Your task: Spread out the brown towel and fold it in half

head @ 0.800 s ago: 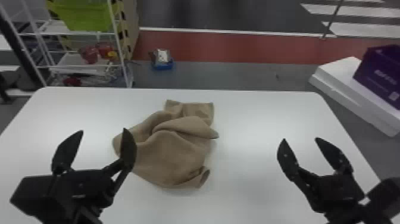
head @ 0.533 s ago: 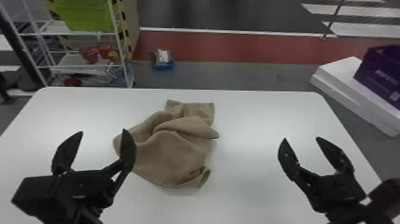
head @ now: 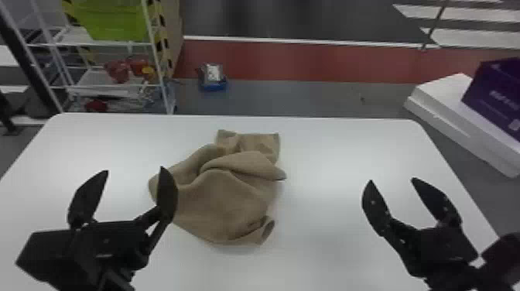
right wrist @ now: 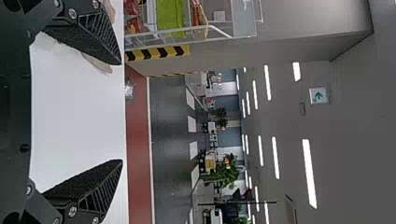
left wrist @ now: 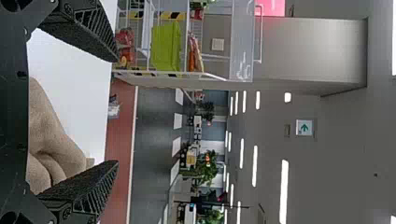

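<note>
- Near left, the left claw [head: 135,169] stands with its fingers spread apart and nothing between the tips; one finger overlaps the towel's left edge in the head view.
- Near right, the right claw [head: 392,180] is also spread, over bare tabletop [head: 329,154].
- The brown towel [head: 224,201] lies crumpled left of the tabletop's middle, between the claws and reaching farther back. The head view gives its whole outline: a curled near corner, a fold pointing right, a squarer far end.
- From the left claw [left wrist: 116,111], the wrist view shows a rumpled part of the towel close up; the right wrist view catches slivers of it past one finger.
- Beyond the tabletop, the head view has a purple box [head: 499,93] on a white slab [head: 445,96] at right, and a blue item [head: 212,86] on the floor.
- Far left stands a white rack [head: 96,44] with a green bin [head: 116,19].
- Farther off, the wrist views add plants [left wrist: 208,168], ceiling lights [left wrist: 284,191] and a green arrow sign [left wrist: 304,127].
</note>
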